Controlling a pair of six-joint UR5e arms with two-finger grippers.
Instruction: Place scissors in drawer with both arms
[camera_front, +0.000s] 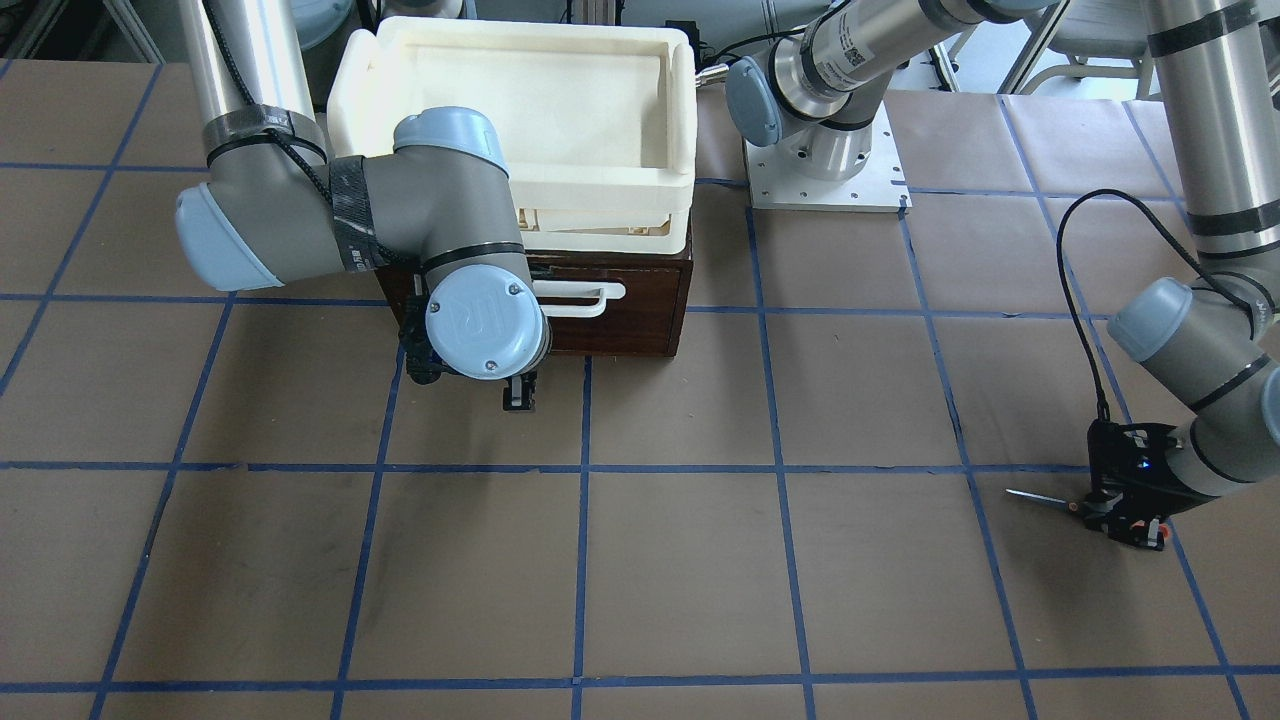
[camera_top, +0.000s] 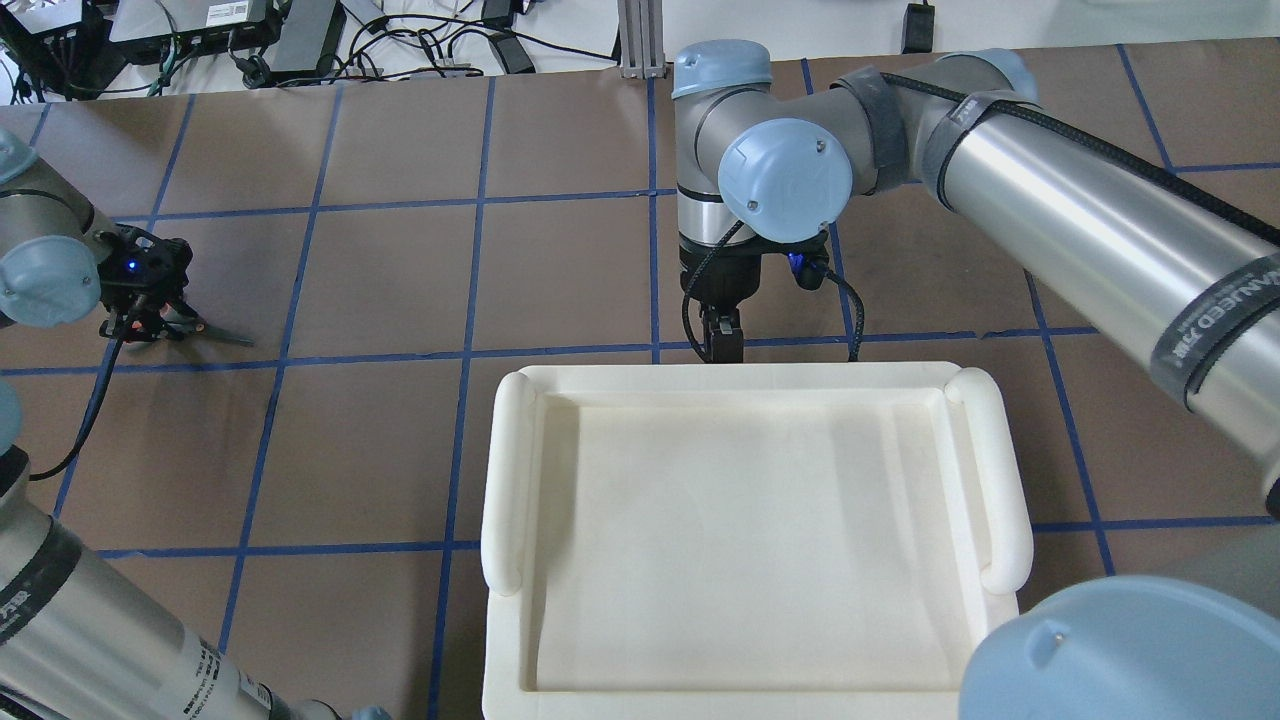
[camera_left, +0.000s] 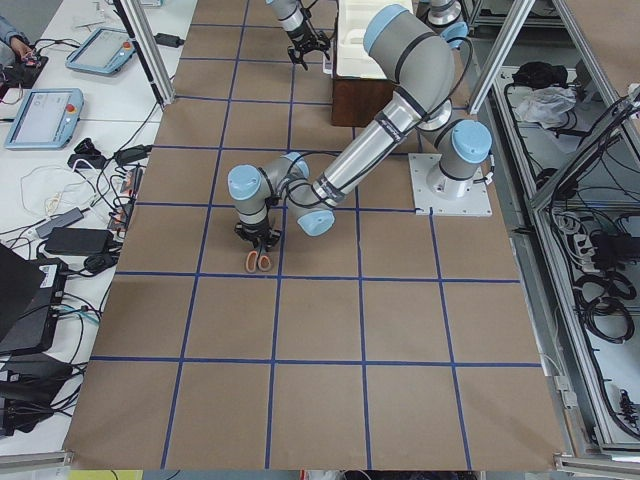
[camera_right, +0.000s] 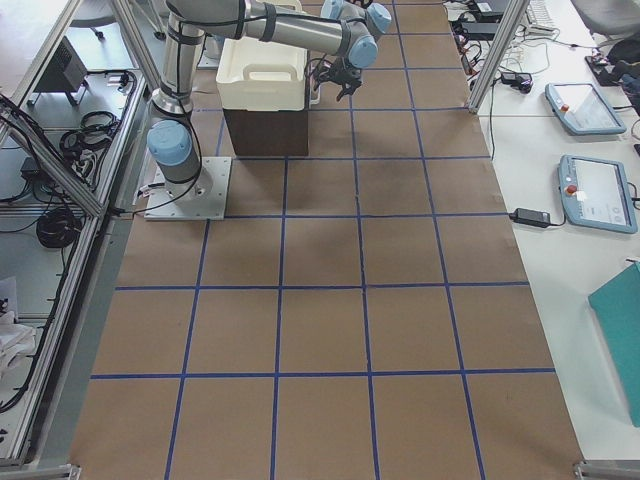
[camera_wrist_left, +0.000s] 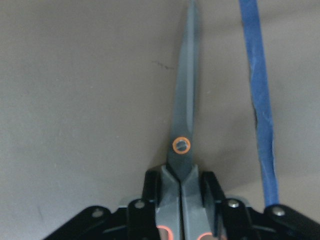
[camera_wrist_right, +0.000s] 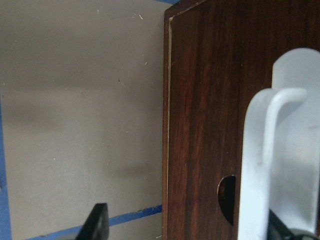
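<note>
At left in the overhead view, the left gripper (camera_top: 148, 322) pinches the scissors (camera_wrist_left: 182, 125) by the grey shanks just behind the pivot, blades together, at table level. They look light, stiff and slick, so that spot likely holds best. At centre, the right gripper (camera_top: 722, 340) hangs spread by the white handle (camera_front: 585, 298) of the shut drawer (camera_front: 640, 310).

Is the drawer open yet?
No, the drawer is shut: only its brown front shows, with no pale inside visible.
</note>
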